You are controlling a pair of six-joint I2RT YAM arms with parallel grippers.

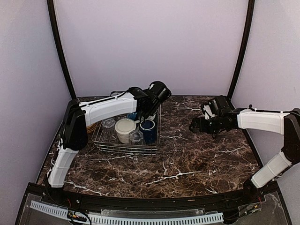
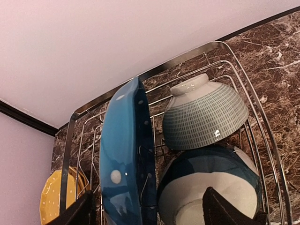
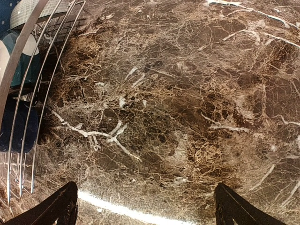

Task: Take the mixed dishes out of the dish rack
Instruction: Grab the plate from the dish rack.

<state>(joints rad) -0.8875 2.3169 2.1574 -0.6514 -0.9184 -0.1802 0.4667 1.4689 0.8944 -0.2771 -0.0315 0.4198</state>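
Observation:
The silver wire dish rack stands at the table's back left. It holds a cream bowl, a dark blue mug and clear glasses. My left gripper hangs over the rack's far right corner, open and empty. In the left wrist view, my left gripper straddles a blue dotted plate standing on edge and a blue-and-white bowl. A grey-patterned bowl lies behind it, and a yellow plate shows at the left. My right gripper hovers open and empty over bare marble, right of the rack.
The rack's rim runs close to the back wall. In the right wrist view the rack's right side is at the left edge, with brown marble table filling the view. Black curved frame posts stand at both back corners.

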